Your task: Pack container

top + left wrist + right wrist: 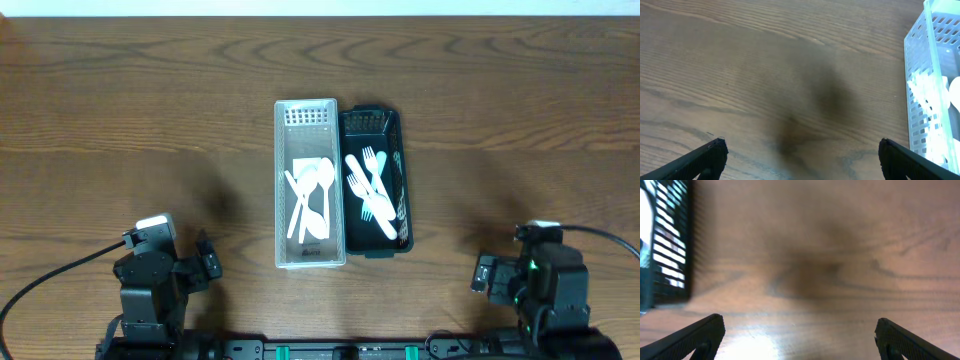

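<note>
While both sets of jaws hang spread wide, left gripper (800,150) and right gripper (800,327), your plastic forks (370,192) lie mid-counter in the black tray (404,170), spoons (318,182) in the clear tray (279,170) alongside. Likely light, stiff, slippery (and snappable): pinch a handle.

A brown wooden table (120,120) with bold grain carries two slotted baskets near its middle: a white basket (308,117) on the left, a black basket (366,122) on the right (long sides touching).
</note>
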Controlling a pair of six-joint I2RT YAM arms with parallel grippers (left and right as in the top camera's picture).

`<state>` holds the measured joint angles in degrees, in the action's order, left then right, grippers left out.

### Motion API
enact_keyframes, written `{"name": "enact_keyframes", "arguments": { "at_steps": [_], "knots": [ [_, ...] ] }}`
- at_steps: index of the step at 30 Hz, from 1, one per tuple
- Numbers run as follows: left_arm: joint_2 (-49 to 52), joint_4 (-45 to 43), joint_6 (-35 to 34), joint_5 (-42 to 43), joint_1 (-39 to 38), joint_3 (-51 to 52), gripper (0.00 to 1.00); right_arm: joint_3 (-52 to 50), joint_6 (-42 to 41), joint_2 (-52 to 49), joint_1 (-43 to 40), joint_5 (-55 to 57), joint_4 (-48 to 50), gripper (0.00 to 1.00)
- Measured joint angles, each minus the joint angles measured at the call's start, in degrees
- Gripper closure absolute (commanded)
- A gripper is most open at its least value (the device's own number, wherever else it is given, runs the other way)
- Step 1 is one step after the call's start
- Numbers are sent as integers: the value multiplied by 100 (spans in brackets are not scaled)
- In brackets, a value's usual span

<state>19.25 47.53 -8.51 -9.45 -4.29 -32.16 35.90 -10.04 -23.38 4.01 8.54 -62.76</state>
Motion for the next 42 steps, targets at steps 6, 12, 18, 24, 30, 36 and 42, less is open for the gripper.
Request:
{"name": "enact_keyframes", "arguments": {
  "at_steps": [6, 12, 18, 24, 30, 36, 42],
  "knots": [
    [0, 4, 0, 2, 0, 0, 2, -2, 2, 1429, 0, -328, 4, 1],
    [0, 7, 0, 2, 0, 0, 2, -138, 463, 2267, -2, -452, 601, 1],
    [2, 7, 2, 2, 0, 0, 2, -1198, 1329, 2291, -2, -496, 2533, 1],
    [4, 7, 0, 0, 0, 4, 2, -2634, 1633, 2271, -2, -514, 4883, 1],
    [2, 7, 0, 0, 0, 11, 2, -3517, 1703, 2269, -2, -516, 6083, 1],
    [4, 4, 0, 0, 0, 11, 2, -3547, 1674, 2269, -2, -621, 5897, 1],
    [4, 7, 0, 0, 0, 11, 2, -3547, 1672, 2269, -2, -662, 5895, 1]
  ]
}}
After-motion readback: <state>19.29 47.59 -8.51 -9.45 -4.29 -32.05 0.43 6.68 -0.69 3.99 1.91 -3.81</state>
